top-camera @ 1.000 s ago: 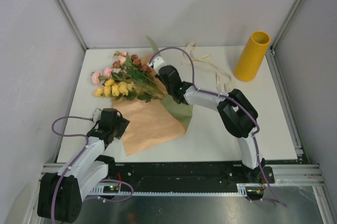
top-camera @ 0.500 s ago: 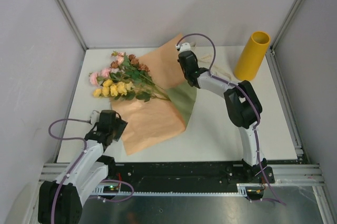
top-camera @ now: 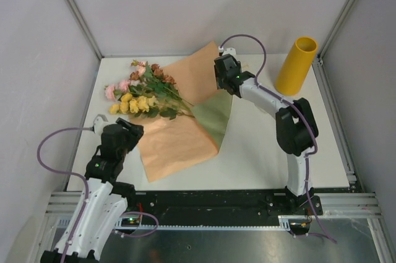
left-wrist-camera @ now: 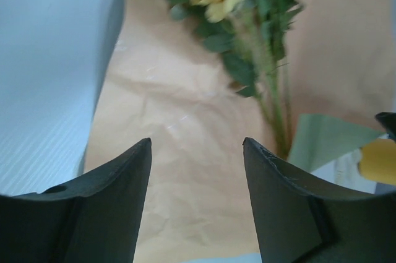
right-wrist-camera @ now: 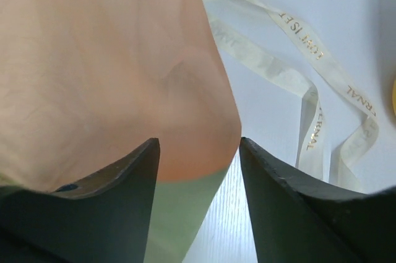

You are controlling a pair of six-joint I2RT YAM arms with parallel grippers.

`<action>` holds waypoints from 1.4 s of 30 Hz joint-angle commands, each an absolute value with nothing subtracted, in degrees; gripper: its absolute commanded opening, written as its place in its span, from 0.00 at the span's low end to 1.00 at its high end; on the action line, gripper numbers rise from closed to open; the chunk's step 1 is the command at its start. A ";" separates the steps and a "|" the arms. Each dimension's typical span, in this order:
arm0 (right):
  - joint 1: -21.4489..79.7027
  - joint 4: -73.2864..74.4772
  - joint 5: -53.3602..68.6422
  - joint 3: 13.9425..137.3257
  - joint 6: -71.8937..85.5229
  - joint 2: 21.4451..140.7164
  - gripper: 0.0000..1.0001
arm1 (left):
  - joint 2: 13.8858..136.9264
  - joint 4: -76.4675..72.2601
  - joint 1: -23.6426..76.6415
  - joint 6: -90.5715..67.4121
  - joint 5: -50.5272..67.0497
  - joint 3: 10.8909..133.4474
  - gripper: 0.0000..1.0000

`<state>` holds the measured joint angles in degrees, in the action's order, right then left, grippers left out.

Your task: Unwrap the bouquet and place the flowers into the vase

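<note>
The table [top-camera: 260, 151] is being viewed from above. The paper [top-camera: 179, 142] is lying opened across its left half, peach side up, with one green corner folded over. The flowers [top-camera: 145, 93] are lying on it, blooms toward the far left and stems running toward the centre. The vase [top-camera: 296, 65] is standing upright at the far right, well apart. The right hand [top-camera: 224, 68], open and gripping nothing, is being held at the paper's far corner, between stems and vase. The left hand [top-camera: 125, 133], likewise open and empty, is hovering nearer the blooms. The ribbon [right-wrist-camera: 291, 77] is lying loose beside the right hand.
</note>
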<state>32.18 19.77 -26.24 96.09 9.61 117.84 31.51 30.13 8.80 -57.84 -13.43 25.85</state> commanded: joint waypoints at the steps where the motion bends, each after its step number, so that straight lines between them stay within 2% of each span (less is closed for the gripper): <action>1: 34.92 22.46 -24.05 94.18 12.96 108.11 0.64 | 28.89 29.88 8.35 -43.78 -14.20 33.33 0.67; 5: 38.62 24.22 -24.98 93.51 12.74 106.03 0.70 | 29.09 30.74 8.39 -36.09 -11.98 36.57 0.73; 9: 43.00 23.40 -24.82 92.92 11.99 106.21 0.71 | 30.11 32.44 8.35 -32.98 -8.36 38.28 0.79; 13: 47.35 21.17 -27.24 92.24 9.80 109.74 0.73 | 30.17 34.52 8.35 -30.08 -7.09 38.68 0.96; 15: 49.41 19.80 -29.97 92.34 7.68 112.25 0.78 | 30.09 35.08 8.42 -29.60 -7.33 38.72 0.99; 24: 53.23 19.43 -50.41 97.15 1.93 122.89 0.84 | 30.21 35.40 8.39 -29.28 -8.59 39.02 1.00; 31: 52.03 23.63 -59.60 94.48 4.23 121.25 0.85 | 29.40 35.36 8.35 -29.47 -8.99 38.98 1.00; 36: 52.24 36.97 -64.66 92.08 13.26 115.83 0.85 | 29.02 35.42 8.36 -29.58 -9.37 38.89 1.00; 42: 52.48 54.73 -62.39 87.93 26.12 108.05 0.86 | 28.56 35.62 8.39 -30.01 -10.08 38.89 1.00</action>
